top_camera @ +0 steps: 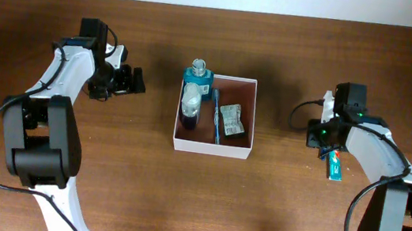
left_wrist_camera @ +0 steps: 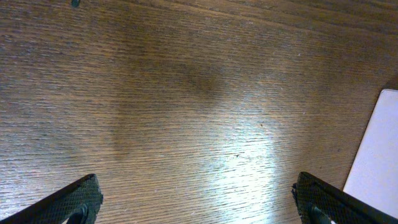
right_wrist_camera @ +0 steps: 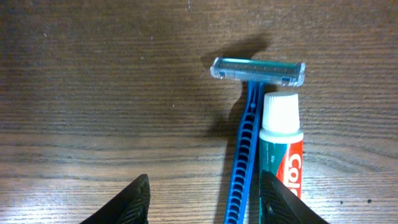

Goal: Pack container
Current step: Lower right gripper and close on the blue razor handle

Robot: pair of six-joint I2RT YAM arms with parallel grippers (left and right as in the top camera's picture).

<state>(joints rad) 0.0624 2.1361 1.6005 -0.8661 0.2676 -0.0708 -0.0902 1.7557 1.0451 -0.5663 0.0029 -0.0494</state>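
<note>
At the left of the overhead frame, the left pincer (top_camera: pixel 134 82) is held wide apart and empty over the bare counter (top_camera: pixel 194 202). At centre, the container (top_camera: pixel 211 149) is seen partly packed: a teal bottle (top_camera: pixel 199 73) at its upper-left corner, a blue toothbrush (top_camera: pixel 216 117) and a sachet (top_camera: pixel 230 119) inside. At right, a razor (right_wrist_camera: pixel 249 124) and a toothpaste tube (right_wrist_camera: pixel 281 143) remain to be packed. The right pincer (right_wrist_camera: pixel 205 199) is lowered over them, jaws parted, with the razor handle between them, ungrasped.
</note>
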